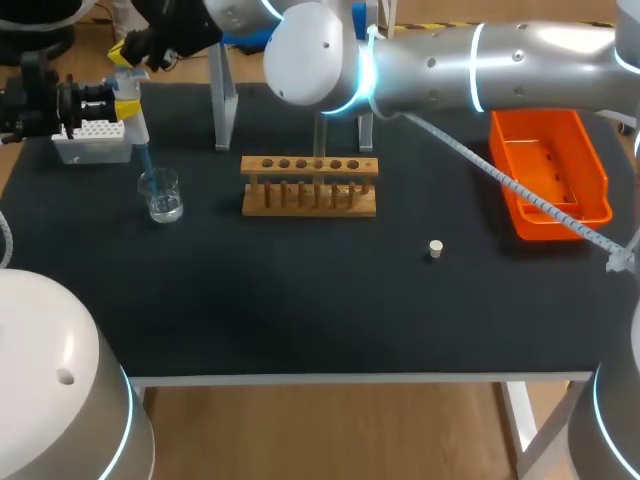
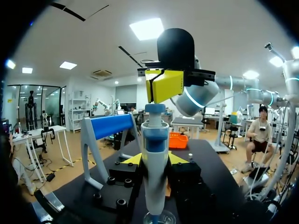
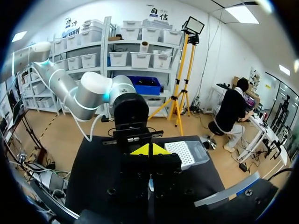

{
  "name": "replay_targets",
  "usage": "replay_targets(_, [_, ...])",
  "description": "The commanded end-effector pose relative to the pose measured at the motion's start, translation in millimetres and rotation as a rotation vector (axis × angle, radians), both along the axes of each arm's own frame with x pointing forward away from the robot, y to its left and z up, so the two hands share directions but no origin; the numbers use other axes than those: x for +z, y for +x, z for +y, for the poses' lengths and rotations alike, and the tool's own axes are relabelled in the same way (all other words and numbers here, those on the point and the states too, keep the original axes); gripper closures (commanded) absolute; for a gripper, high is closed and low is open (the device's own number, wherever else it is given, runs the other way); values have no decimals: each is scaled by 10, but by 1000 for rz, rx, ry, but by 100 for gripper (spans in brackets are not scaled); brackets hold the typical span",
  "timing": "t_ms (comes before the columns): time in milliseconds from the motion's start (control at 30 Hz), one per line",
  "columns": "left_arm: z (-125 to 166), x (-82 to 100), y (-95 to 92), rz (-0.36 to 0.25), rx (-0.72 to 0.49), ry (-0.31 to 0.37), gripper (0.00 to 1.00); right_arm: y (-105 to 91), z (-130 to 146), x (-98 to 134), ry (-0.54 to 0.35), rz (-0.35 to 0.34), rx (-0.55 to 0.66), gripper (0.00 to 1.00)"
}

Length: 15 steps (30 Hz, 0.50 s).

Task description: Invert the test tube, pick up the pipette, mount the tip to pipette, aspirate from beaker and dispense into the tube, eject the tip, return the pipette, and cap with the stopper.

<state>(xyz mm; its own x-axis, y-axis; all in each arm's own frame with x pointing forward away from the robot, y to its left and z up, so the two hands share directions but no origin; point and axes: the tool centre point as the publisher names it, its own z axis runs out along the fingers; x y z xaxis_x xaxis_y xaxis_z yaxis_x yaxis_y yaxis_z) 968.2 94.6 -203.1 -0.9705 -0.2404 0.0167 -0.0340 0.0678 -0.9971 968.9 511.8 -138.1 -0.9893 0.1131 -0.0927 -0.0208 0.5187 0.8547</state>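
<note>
My left gripper is shut on the blue and white pipette and holds it upright at the back left of the table. The pipette's tip points down into the glass beaker, which also shows right under the pipette. My right arm reaches across from the right; its gripper is shut, yellow tips together, sitting on the pipette's top button. In the right wrist view the same shut gripper hides the pipette. The white stopper lies on the mat. I cannot make out a tube in the wooden rack.
The white tip box stands behind the beaker, just left of the pipette. A pipette stand rises behind the rack. An orange bin sits at the right. A cable slants over the bin.
</note>
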Motion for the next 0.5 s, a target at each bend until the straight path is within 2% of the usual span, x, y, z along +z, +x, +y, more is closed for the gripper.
replay_targets(33, [-5, 36, 4, -1, 1, 0, 100, 0, 14, -49, -14, 3, -1, 100])
replay_targets(500, [-5, 36, 4, -1, 1, 0, 100, -22, -3, -161, -39, 5, 2, 100])
